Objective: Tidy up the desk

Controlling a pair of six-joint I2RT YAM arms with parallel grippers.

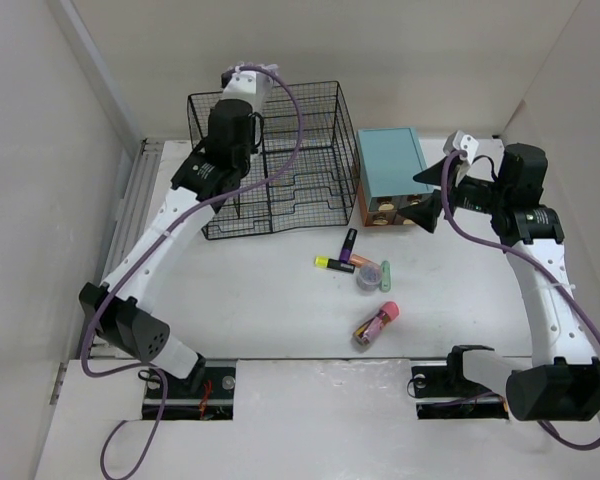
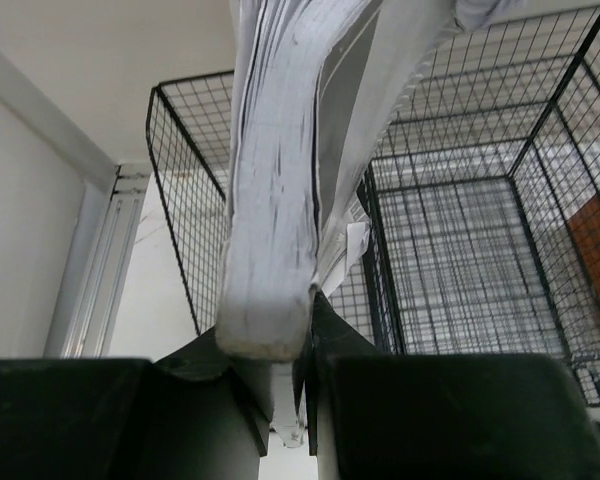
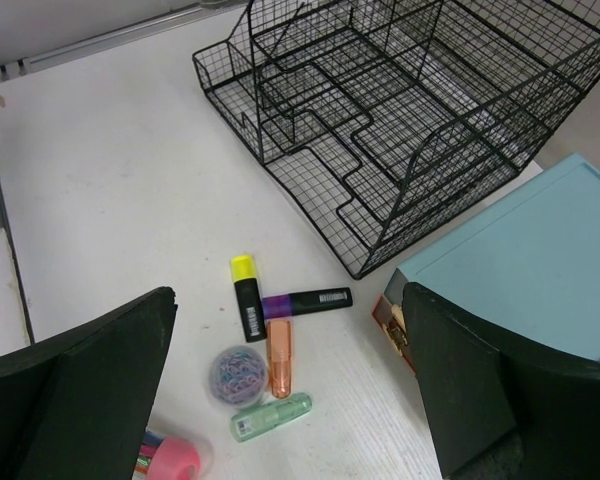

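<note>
Several highlighters lie on the white tabletop; left fingers pinch a white paper stack above the black wire organizer; right fingers spread wide beside a teal box.

Plain white walls on three sides, grey ribbed rail along the left, even light

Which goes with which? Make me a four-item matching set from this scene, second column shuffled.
1. wire organizer
2. drawer box
3. left gripper
4. right gripper

A. open, holding nothing
B. black mesh
C. shut on the white paper stack
D. teal

Pairs: 1-B, 2-D, 3-C, 4-A
</note>
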